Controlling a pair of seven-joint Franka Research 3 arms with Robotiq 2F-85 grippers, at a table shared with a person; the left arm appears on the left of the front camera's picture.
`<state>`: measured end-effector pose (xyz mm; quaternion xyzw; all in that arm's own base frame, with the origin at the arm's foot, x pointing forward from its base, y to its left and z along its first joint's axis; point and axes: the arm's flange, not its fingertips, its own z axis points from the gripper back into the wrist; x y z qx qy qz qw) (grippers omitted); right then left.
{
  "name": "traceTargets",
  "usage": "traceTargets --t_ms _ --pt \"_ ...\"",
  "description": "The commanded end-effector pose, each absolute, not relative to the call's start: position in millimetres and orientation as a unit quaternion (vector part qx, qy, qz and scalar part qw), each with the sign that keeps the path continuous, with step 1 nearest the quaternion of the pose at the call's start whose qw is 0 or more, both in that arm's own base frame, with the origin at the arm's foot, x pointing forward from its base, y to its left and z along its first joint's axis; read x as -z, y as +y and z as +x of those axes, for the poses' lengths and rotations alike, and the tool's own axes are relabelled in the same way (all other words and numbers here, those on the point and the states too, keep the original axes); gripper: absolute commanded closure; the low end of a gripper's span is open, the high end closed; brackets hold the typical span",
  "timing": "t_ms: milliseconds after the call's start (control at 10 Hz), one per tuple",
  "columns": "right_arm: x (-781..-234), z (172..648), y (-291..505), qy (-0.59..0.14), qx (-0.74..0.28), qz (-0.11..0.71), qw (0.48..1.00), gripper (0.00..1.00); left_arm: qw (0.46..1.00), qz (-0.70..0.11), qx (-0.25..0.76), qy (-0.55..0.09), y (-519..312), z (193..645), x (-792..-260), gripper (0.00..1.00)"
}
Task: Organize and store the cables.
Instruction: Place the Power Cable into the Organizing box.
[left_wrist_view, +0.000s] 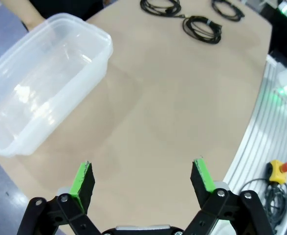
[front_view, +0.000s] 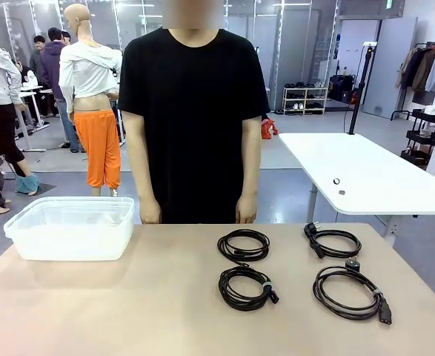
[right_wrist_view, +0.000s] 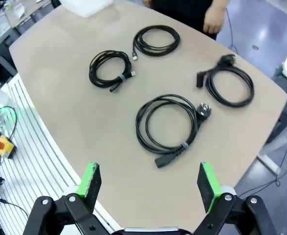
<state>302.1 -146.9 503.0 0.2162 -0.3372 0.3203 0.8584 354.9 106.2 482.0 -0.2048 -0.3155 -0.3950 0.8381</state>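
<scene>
**On the table: 4 cables laid out, both grippers open**

Closest to the robot, the left gripper (left_wrist_view: 142,169), black with green pads, hangs above bare tabletop. Its jaws are spread wide with nothing between them. The right gripper (right_wrist_view: 148,171) is also spread wide and holds nothing. It hangs over the near edge of the beige, round-cornered table (front_view: 128,311), just short of the nearest cord.

The 4 cables are thin black cords wound into round coils. They lie flat on the robot's right half of the table in 2 rows of 2, each apart from the others. In the near row, the near-left cable (front_view: 264,288) is a tight coil bound by a small grey tie, with a plug end poking out on its right. The near-right cable (front_view: 374,292) is the largest, loosest loop, also tied in grey, with one plug at its near right end. Behind them lie the far-left cable (front_view: 239,258), a neat ring, and the far-right cable (front_view: 317,248), with a chunky plug at its far left.

At the far left edge sits a clear, rectangular plastic bin (front_view: 69,241) with rounded corners, well apart from all 4 cables.

Beyond the far edge stands a person in a black T-shirt (front_view: 195,111). The hand nearer the bin (front_view: 150,211) and the other hand (front_view: 245,210) hang down just behind the table.
</scene>
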Motion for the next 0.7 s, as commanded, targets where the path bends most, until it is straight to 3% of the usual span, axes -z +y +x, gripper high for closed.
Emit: traceTargets --t_ms 0,500,600 --pt "-472.0 268.6 -135.6 -0.346 -0.310 0.225 0.856 0.00 0.838 -0.220 0.381 -0.322 105.6 343.4 -475.4 0.00" --pt "-466.8 271.8 -135.8 -0.337 -0.300 0.230 0.863 0.00 0.848 -0.202 0.373 -0.318 105.1 342.4 -482.4 0.00" --pt "-497.0 290.3 -161.5 -0.330 -0.298 0.225 0.867 0.00 0.849 -0.201 0.374 -0.315 106.8 345.9 -477.5 0.00"
